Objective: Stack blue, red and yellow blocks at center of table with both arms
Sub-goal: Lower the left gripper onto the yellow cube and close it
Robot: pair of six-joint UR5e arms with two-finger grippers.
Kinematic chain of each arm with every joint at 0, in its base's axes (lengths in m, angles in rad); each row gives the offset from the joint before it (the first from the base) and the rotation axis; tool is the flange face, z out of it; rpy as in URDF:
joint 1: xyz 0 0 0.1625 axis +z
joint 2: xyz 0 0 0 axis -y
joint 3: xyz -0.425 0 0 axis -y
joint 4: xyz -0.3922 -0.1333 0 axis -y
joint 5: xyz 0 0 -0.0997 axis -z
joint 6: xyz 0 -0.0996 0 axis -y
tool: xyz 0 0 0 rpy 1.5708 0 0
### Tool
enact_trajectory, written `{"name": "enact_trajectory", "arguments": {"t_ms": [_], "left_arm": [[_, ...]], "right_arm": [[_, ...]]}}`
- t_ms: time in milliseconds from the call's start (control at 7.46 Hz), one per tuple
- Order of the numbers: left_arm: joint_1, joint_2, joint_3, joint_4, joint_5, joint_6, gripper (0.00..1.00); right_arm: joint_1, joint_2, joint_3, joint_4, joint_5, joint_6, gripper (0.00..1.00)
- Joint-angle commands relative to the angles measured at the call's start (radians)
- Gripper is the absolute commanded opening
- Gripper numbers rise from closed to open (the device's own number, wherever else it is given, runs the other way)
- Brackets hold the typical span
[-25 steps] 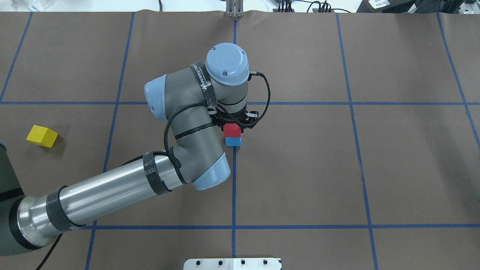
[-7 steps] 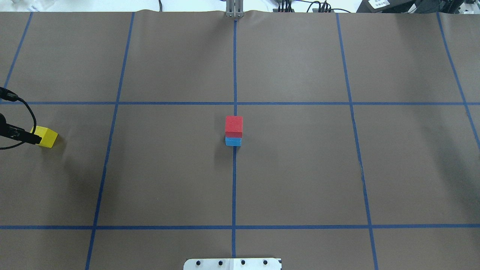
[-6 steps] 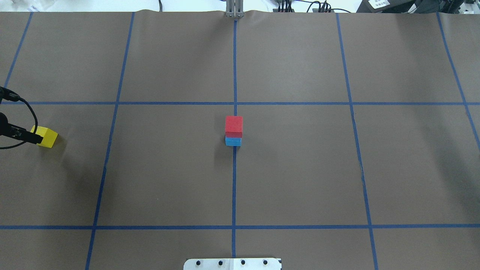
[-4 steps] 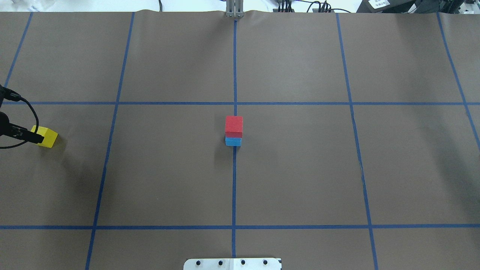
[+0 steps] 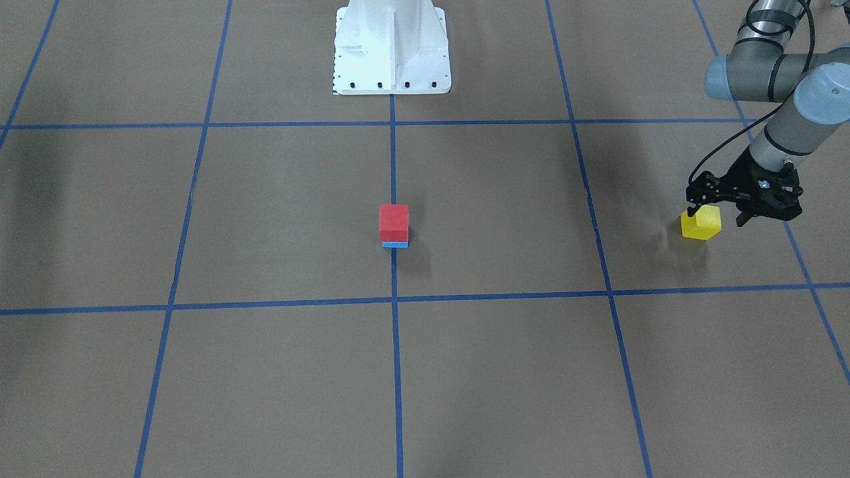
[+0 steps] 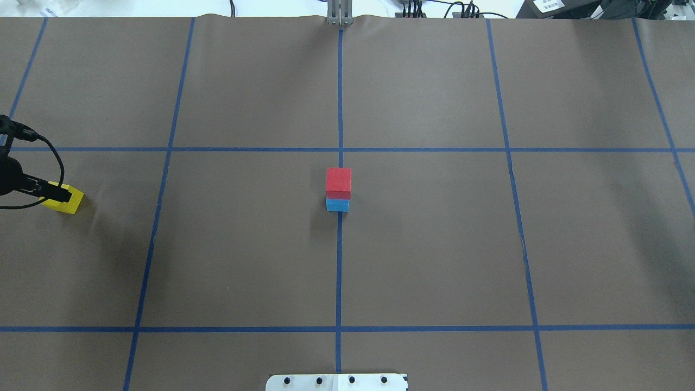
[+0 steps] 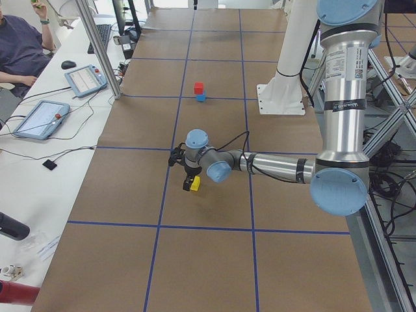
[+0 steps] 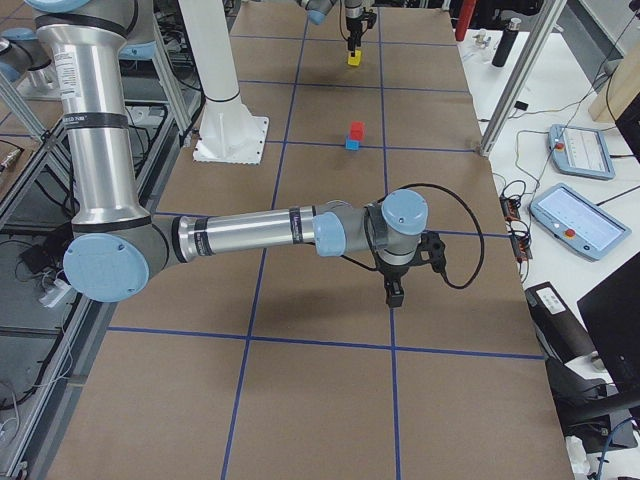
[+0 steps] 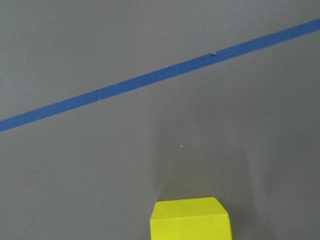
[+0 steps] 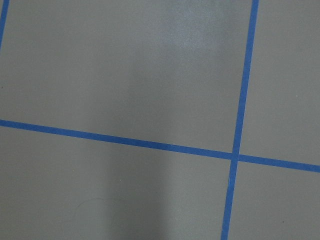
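Observation:
A red block [image 6: 338, 179] sits on a blue block [image 6: 337, 205] at the table's centre; the stack also shows in the front view [image 5: 394, 222]. A yellow block [image 5: 700, 224] lies alone far out on my left side, also seen from overhead [image 6: 69, 201] and at the bottom of the left wrist view [image 9: 190, 220]. My left gripper [image 5: 717, 218] is open, just above the yellow block with its fingers spread to either side. My right gripper [image 8: 394, 291] shows only in the exterior right view, low over bare table; I cannot tell whether it is open or shut.
The white robot base [image 5: 392, 46] stands at the table's robot side. Blue tape lines [image 6: 339, 271] divide the brown table cover into squares. Tablets [image 7: 39, 117] and cables lie on the side bench beyond the table edge.
My left arm has let go of the red block on the blue one and swung out to the left edge. In the last second its gripper has crept further over the yellow block.

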Motion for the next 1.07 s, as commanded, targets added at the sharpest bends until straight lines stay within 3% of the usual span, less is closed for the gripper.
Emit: {"name": "enact_trajectory", "arguments": {"t_ms": [0,536,670,804,938], "left_arm": [[0.000,-0.017,0.051,-0.006,0.000,-0.016,1.00],[0.000,-0.017,0.044,-0.005,-0.001,-0.020,0.96],[0.002,-0.017,0.042,-0.005,-0.001,-0.020,0.78],[0.002,-0.017,0.042,-0.006,-0.001,-0.020,0.49],[0.005,-0.018,0.038,-0.006,-0.001,-0.020,0.10]], "right_arm": [[0.000,0.000,0.000,0.000,0.000,0.000,1.00],[0.000,-0.001,0.002,0.002,0.000,-0.002,1.00],[0.000,-0.006,0.009,0.002,0.000,-0.002,1.00],[0.000,-0.007,0.011,0.002,0.000,-0.002,1.00],[0.000,-0.007,0.009,0.002,0.000,-0.002,1.00]]}}
